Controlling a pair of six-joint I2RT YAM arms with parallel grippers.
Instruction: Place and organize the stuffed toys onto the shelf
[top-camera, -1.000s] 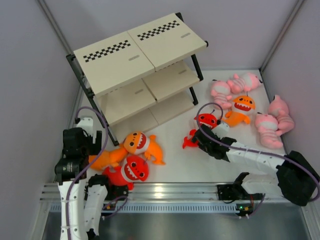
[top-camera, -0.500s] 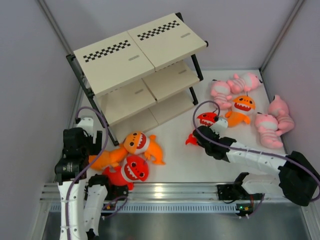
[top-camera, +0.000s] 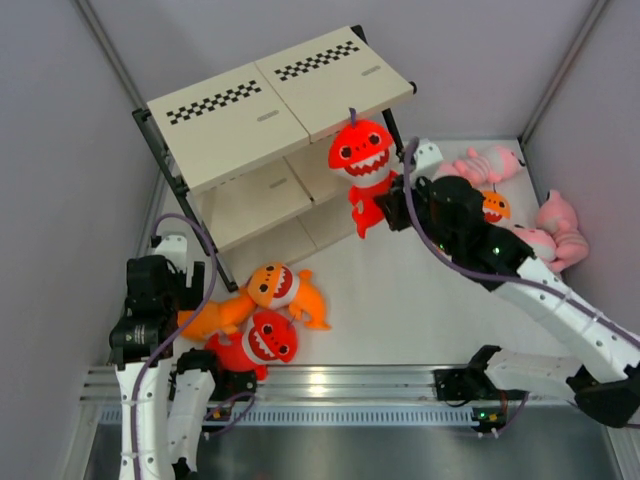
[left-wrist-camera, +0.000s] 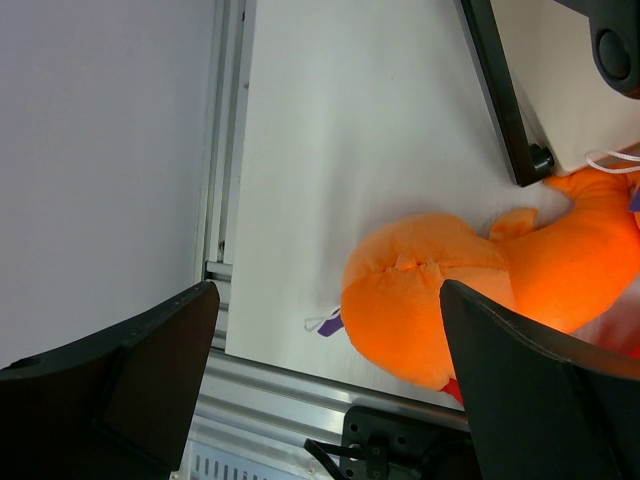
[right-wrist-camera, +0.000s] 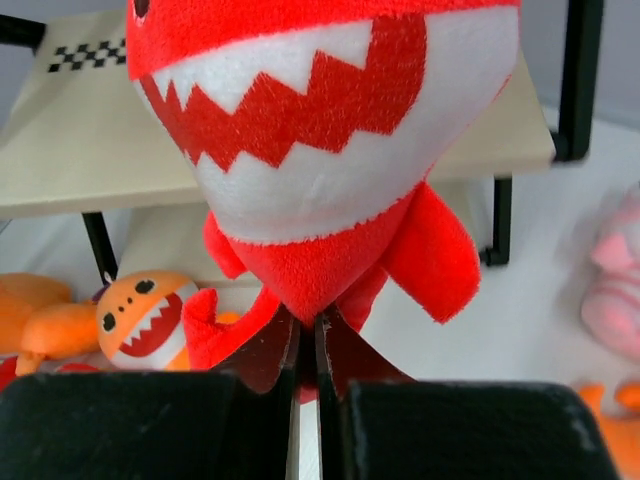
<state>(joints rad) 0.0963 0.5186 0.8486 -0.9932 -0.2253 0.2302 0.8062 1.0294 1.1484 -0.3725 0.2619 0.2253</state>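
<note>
Grinning, white-toothed red shark (top-camera: 362, 152)

Table (top-camera: 400, 310): white and matte.
Walls (top-camera: 60, 150): plain grey panels enclosed left, back and right.
Rail (top-camera: 340, 385): silver slotted aluminium ran along the table's near edge.

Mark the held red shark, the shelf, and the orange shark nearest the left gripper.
red shark (top-camera: 362, 150), top view, toothed face.
shelf (top-camera: 232, 132), top view, bare top board.
orange shark (left-wrist-camera: 430, 298), left wrist view, rounded body.
</note>
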